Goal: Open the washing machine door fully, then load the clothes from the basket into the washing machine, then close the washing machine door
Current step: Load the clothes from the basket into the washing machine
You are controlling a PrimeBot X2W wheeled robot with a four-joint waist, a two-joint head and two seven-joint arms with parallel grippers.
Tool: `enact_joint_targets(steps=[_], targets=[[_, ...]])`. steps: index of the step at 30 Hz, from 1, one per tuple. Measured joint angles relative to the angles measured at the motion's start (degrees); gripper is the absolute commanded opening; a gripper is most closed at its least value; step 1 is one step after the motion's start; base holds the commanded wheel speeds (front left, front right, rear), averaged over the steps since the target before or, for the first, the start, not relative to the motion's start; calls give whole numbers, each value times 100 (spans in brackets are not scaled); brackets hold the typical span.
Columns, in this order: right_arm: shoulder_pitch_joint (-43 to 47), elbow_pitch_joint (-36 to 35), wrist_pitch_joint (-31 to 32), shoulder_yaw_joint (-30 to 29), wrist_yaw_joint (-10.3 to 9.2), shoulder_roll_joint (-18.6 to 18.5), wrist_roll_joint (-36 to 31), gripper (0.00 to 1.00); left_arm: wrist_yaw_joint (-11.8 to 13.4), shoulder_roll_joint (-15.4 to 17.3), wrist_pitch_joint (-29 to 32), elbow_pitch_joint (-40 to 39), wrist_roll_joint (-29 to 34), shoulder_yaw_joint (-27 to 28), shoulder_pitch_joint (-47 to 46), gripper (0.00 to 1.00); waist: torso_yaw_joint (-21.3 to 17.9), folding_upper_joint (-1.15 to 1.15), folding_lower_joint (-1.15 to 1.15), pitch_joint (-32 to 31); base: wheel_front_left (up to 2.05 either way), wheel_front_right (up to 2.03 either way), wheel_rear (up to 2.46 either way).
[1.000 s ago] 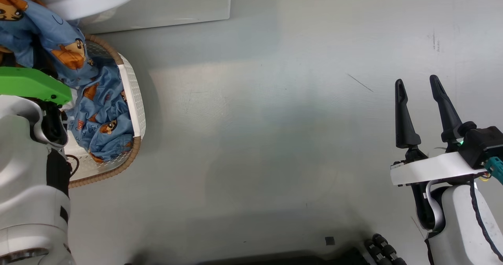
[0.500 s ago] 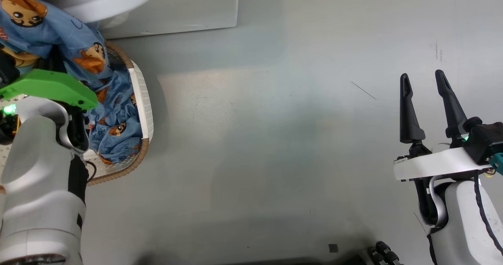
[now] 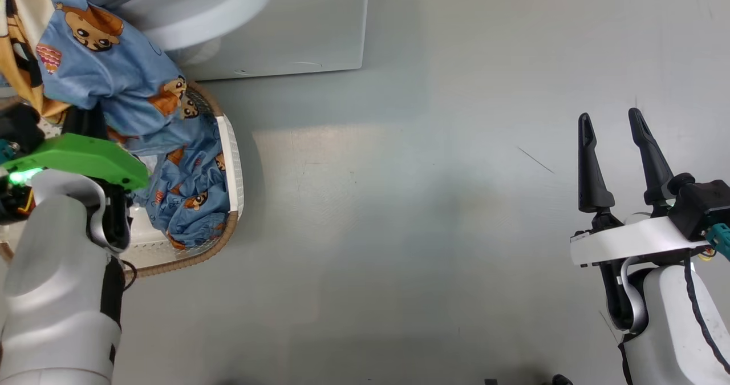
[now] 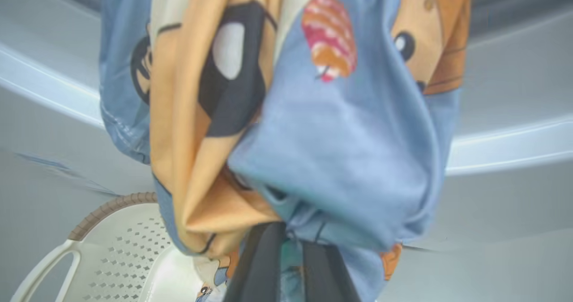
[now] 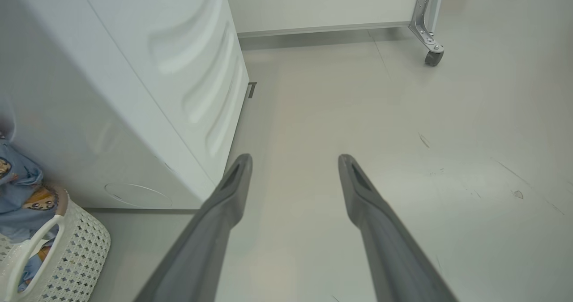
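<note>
**Clenching the left gripper (image 4: 288, 248) on the clothes (image 3: 108, 82) above the basket (image 3: 228, 162).**

Pinching a bunched fold of the light blue animal-print garment, together with the cream and orange piece, between the two dark fingers. Holding the bundle up over the basket's far end, close in front of the white washing machine (image 3: 296, 25) that stands just beyond the basket. Letting the rest of the blue garment trail down into the basket, lying against its perforated wall and over the brown rim. Holding the right gripper (image 3: 608, 117) released, fingers spread with nothing between them, well apart from the basket on its right side, above the bare grey floor (image 3: 399, 202) that the basket stands on.
</note>
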Motion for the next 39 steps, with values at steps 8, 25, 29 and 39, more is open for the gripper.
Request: enact_joint_targets(steps=[8, 25, 29, 39], targets=[[5, 16, 0, 26, 0, 2, 0, 100, 0, 164, -1, -834, 5, 199, 78, 0, 47, 0, 0, -173, 0, 0, 0], [19, 83, 0, 127, 0, 21, 54, 100, 0, 713, -16, -1872, 314, 279, 52, 0, -15, 0, 0, -404, 0, 0, 0], [24, 91, 0, 187, 0, 26, 60, 100, 0, 817, -16, -1845, 314, 203, -172, 0, -63, 0, 0, -402, 0, 0, 0], [35, 120, 0, 227, 1, 41, 116, 100, 0, 1042, 203, -1645, 313, 87, -681, 0, -225, 0, 0, -343, 0, 0, 0]])
